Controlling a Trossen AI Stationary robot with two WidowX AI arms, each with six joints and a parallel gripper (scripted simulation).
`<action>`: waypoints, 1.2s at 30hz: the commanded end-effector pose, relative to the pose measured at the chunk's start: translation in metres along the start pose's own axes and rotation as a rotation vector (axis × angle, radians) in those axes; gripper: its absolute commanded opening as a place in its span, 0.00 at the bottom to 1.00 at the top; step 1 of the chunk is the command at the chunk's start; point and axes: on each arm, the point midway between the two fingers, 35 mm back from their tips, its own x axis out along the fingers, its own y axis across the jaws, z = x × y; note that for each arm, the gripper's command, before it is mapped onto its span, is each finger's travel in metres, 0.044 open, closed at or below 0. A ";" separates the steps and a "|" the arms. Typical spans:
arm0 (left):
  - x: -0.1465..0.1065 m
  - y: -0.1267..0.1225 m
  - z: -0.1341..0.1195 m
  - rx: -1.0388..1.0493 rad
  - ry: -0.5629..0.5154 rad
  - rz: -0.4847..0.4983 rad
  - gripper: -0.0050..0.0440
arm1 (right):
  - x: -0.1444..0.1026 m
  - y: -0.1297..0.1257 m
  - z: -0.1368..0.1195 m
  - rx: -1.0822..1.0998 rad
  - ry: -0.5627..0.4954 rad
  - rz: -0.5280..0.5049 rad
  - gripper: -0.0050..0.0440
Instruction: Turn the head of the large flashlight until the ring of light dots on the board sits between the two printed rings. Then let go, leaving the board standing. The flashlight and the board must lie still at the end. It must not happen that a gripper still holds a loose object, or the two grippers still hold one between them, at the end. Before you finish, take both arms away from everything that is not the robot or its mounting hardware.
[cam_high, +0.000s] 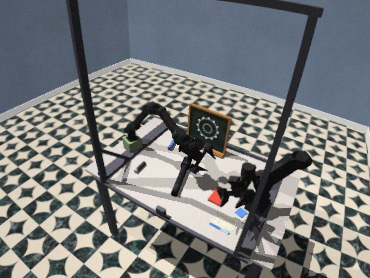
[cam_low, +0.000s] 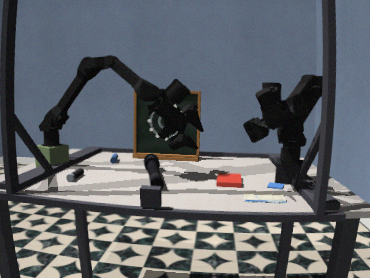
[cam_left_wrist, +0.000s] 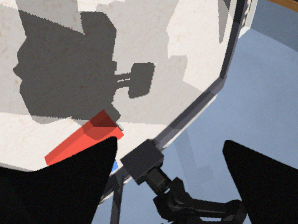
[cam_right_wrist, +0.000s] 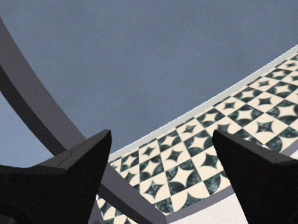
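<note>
Top view: the large flashlight (cam_high: 180, 178) (cam_low: 154, 171) lies at 8 o'clock from your left claw (cam_high: 205, 159) (cam_low: 197, 136) (cam_left_wrist: 171, 142), on the table, long axis 1-to-7 o'clock. Left is nearer; your right claw (cam_high: 222, 198) (cam_low: 255, 130) (cam_right_wrist: 163, 135) is farther off, at 4 o'clock from the flashlight. Both claws are released, holding nothing. Judgement: you align left's fingers across the head before turning.

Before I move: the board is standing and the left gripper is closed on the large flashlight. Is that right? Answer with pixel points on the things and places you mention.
Not the grip: the left gripper (cam_high: 206, 159) (cam_low: 199, 139) (cam_left_wrist: 171, 144) is open, with nothing between its fingers, as the left wrist view shows. The exterior view shows the large flashlight (cam_high: 177, 185) (cam_low: 154, 175) apart from it. The board (cam_high: 196, 120) (cam_low: 142, 140) is indeed standing.
</note>
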 end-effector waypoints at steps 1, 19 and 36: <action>-0.007 -0.010 -0.008 -0.015 0.022 -0.015 0.89 | 0.001 0.002 0.005 -0.011 -0.009 0.005 0.86; -0.003 -0.001 -0.001 0.012 0.006 0.001 0.89 | 0.000 -0.001 0.003 -0.004 -0.007 -0.008 0.86; -0.056 -0.024 -0.027 0.247 0.140 -0.018 0.89 | -0.007 -0.026 0.042 -0.072 -0.106 -0.160 0.86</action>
